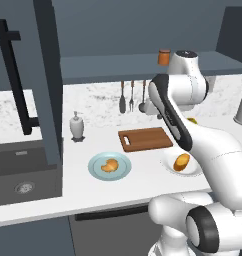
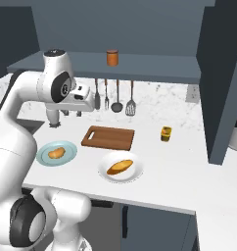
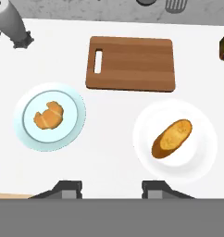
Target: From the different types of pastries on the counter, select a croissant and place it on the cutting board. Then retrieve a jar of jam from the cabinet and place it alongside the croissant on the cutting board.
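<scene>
hand: the robot's two-finger hand (image 3: 111, 187) hangs high above the white counter (image 3: 109, 139), looking straight down; its dark fingertips (image 3: 67, 187) stand apart, with nothing between them
croissant: the small golden-brown crescent-shaped croissant (image 3: 48, 115) lies on the round light-blue plate (image 3: 26, 134), below the hand and off to the left fingertip's side, well apart from it
bun: the plumper orange-golden bun (image 3: 171, 138) lies on the round white dish (image 3: 197, 157), off to the other fingertip's side
cutting board: the flat brown wooden cutting board (image 3: 130, 63) lies bare on the counter, beyond both plates, pale slot toward the croissant's side
jar of jam: the small orange-brown jar of jam (image 2: 112, 57) stands upright on the dark blue-grey cabinet (image 2: 140, 66) shelf above the counter
shaker: a white shaker bottle (image 1: 76, 125) stands near the plate's far side
</scene>
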